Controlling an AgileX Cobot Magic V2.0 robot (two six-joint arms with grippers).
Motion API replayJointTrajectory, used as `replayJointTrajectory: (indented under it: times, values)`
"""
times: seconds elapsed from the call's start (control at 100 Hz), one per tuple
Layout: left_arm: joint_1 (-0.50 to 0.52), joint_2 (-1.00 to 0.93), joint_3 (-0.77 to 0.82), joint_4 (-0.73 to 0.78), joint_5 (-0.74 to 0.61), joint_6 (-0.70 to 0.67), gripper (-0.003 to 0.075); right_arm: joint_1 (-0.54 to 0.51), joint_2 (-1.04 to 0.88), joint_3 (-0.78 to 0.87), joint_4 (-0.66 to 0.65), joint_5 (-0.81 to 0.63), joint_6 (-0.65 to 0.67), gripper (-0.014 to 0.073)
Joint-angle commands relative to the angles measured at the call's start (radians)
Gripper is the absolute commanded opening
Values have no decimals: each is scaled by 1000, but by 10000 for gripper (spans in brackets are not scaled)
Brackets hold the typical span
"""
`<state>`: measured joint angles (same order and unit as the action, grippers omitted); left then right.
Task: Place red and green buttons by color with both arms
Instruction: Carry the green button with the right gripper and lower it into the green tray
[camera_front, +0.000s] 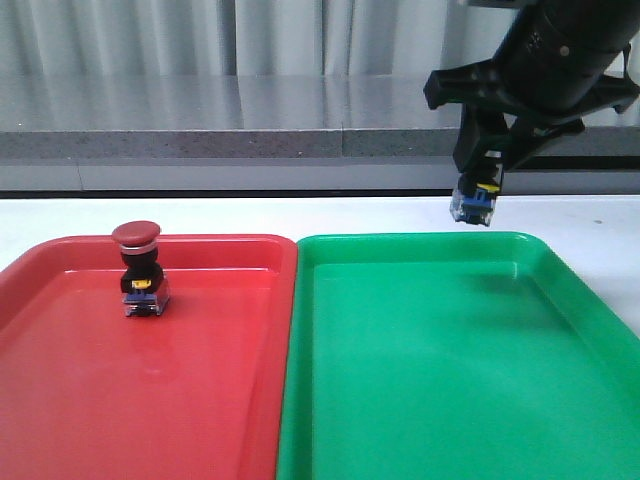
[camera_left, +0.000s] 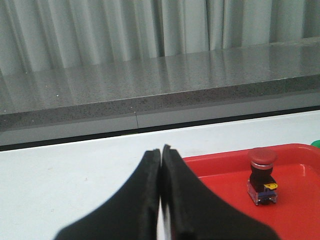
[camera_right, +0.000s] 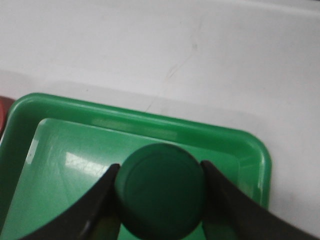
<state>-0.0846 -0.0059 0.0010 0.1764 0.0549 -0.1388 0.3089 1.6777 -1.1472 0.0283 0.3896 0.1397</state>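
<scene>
While clamped on the green button (camera_right: 161, 192), right fingers (camera_right: 222, 200); left fingers (camera_left: 147, 200) pressed together, empty.

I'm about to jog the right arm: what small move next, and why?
Probably lower the right gripper a little toward you, into the green tray. It holds the green button in the air above the tray's far rim, nothing inside yet. The red button already stands in the red tray.
</scene>
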Motion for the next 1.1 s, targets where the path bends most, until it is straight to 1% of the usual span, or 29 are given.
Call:
replayJointTrajectory:
  times: [0.0,0.17,0.36,0.89,1.09]
  values:
    - [2,-32,26,-8,-82,-3,-19,22,-80,46,-7,-120,34,174]
    - [2,-32,26,-8,-82,-3,-19,65,-84,104,-7,-160,41,174]
    - [2,-32,26,-8,-82,-3,-19,69,-78,107,-7,-214,51,174]
    - [2,-32,26,-8,-82,-3,-19,70,53,107,-7,-207,51,173]
    - [2,-32,26,-8,-82,-3,-19,70,61,107,-7,-192,51,173]
